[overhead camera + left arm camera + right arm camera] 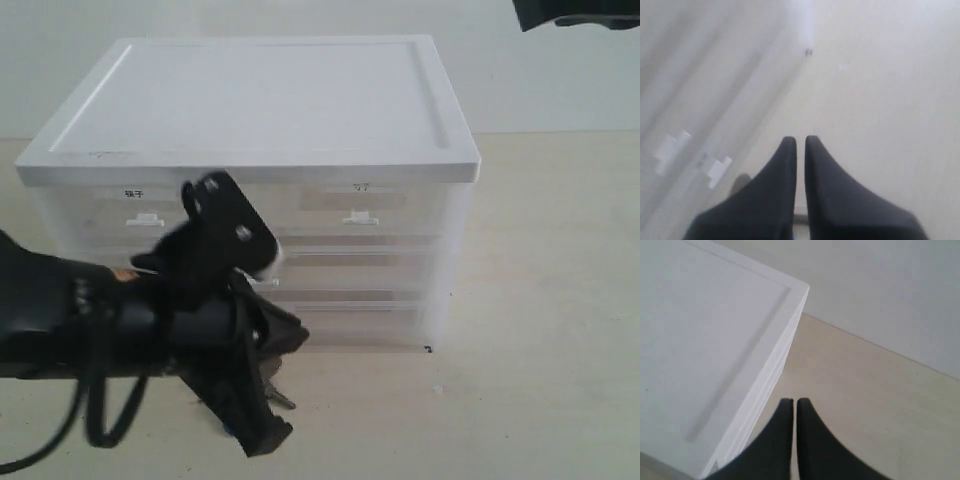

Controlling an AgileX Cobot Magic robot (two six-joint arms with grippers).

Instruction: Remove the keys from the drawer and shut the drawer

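Note:
The clear plastic cabinet (250, 110) stands at the back of the table. The drawer (362, 213), top right with a faint label and a white tab handle, looks flush with its neighbours. My left gripper (266, 442) points down at the table in front of the cabinet. Its jaws are almost together in the left wrist view (800, 141), with nothing between the fingers. The keys (279, 397) show as a silver blade beside the fingers. A bit of blue fob (227, 429) peeks out on the other side. My right gripper (794, 401) is shut and empty, high over the cabinet's corner.
The left half-width drawer (145, 215) carries a bold black label. Full-width drawers (350, 270) lie below. White tab handles (717, 169) appear blurred close to the left fingers. The cabinet's lid corner (802, 290) lies under the right gripper. Beige table (540, 350) extends to the right.

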